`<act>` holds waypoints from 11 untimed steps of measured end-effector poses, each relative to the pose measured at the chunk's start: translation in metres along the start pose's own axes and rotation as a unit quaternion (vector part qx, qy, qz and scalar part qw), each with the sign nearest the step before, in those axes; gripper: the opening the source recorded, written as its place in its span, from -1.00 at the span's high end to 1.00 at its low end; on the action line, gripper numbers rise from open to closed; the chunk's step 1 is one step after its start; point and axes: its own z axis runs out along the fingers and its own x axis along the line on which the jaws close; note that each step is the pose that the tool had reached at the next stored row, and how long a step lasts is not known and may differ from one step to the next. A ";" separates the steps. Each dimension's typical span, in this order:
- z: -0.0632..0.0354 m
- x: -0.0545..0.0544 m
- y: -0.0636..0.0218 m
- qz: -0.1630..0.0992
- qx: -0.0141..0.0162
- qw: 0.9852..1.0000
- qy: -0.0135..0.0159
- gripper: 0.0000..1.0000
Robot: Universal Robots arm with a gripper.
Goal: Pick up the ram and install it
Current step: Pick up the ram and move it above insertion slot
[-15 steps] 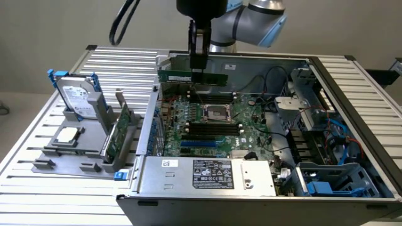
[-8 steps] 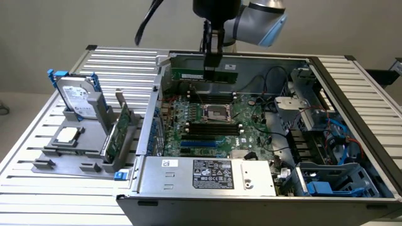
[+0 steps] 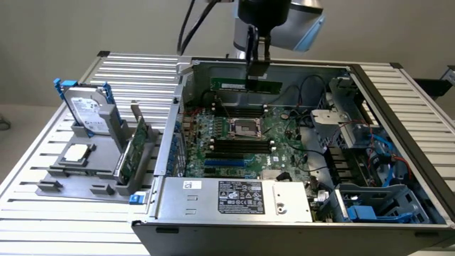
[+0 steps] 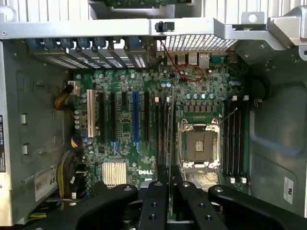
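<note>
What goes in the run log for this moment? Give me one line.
pincer: shut on ram | ram: held level over motherboard, not seated | place: inside open computer case

Robotics test bench: lab or workshop setting.
Slatted aluminium table (image 3: 42,213) carries 1 opened computer case (image 3: 299,72) with its motherboard (image 3: 235,154) exposed, and 1 grey parts fixture (image 3: 78,178) racking a hard drive (image 3: 89,112) and an expansion card (image 3: 135,149) upright. A robot arm (image 3: 284,16) hangs over the case, with a plain wall (image 3: 71,26) behind.

ram (image 3: 235,85): green
fingers (image 4: 153,206): black
motherboard (image 4: 124,139): green with tiny silver dots
slot (image 4: 135,120): bright blue
surface (image 3: 29,186): silver with straight stripes
drive bracket (image 3: 67,84): blue
case (image 4: 273,143): grey
</note>
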 end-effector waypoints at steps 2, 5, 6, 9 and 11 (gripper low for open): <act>0.0025 -0.004 -0.0077 0.000 0.000 1.000 0.000 0.72; 0.0072 -0.012 -0.0098 -0.001 0.000 1.000 0.001 0.72; 0.0085 -0.015 -0.0098 -0.001 0.000 1.000 0.002 0.72; 0.0120 -0.019 -0.0099 -0.006 0.001 1.000 0.008 0.72; 0.0132 -0.020 -0.0099 -0.012 0.002 1.000 0.010 0.72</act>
